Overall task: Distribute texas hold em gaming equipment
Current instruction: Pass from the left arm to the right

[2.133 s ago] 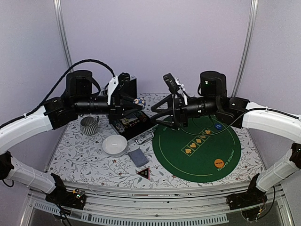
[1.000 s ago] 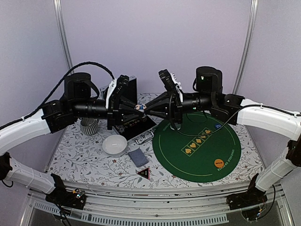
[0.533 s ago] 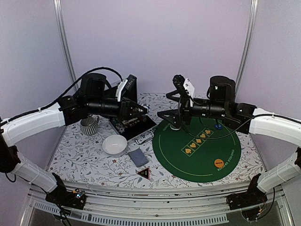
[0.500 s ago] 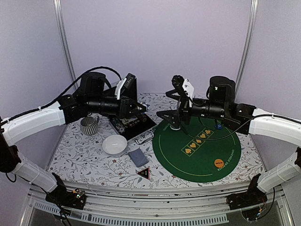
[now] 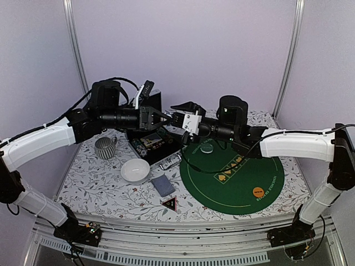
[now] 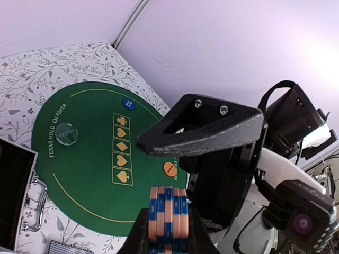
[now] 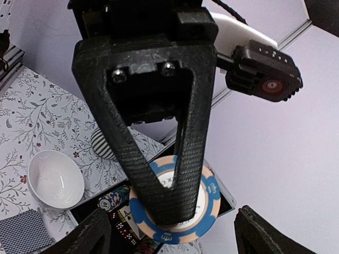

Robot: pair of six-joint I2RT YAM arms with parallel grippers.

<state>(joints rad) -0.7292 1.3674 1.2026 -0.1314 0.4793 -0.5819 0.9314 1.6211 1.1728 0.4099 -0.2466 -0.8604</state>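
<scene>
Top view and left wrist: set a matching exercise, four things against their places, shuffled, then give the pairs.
Things:
1. chips
2. orange disc
3. bowl
4. triangle

Places:
A. just in front of the cards
B. on the green mat
C. pinched in the left gripper
D. just in front of the mug

Pairs: 1-C, 2-B, 3-D, 4-A

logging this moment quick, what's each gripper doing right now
left gripper: closed on a stack of poker chips
right gripper: open, holding nothing
</scene>
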